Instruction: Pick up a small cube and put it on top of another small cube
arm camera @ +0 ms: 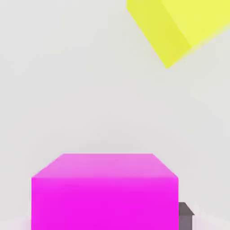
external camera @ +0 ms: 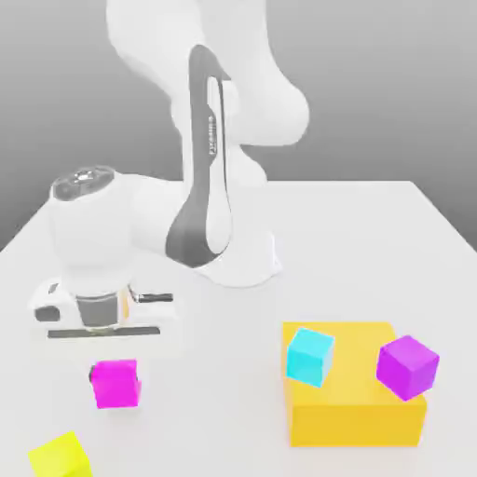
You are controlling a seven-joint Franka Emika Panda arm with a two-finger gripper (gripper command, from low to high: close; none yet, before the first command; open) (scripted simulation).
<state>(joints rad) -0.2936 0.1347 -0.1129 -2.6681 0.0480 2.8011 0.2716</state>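
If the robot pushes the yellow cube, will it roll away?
Probably not: the yellow cube has flat sides, so it would likely slide. Its edges look straight and crisp, so it seems stiff, not squishy.

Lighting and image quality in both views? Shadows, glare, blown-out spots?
Exterior view: flat, bright light; white arm nearly washes out, faint shadow near the magenta cube, grey background gradient. Hand view: pale tabletop, soft-edged yellow block, no harsh glare.

In the exterior view, a plain pale tabletop (external camera: 345, 252) spans the lower frame under bright, even light; behind its far edge, a grey backdrop (external camera: 391, 84) fills the upper corners, darkening downward.
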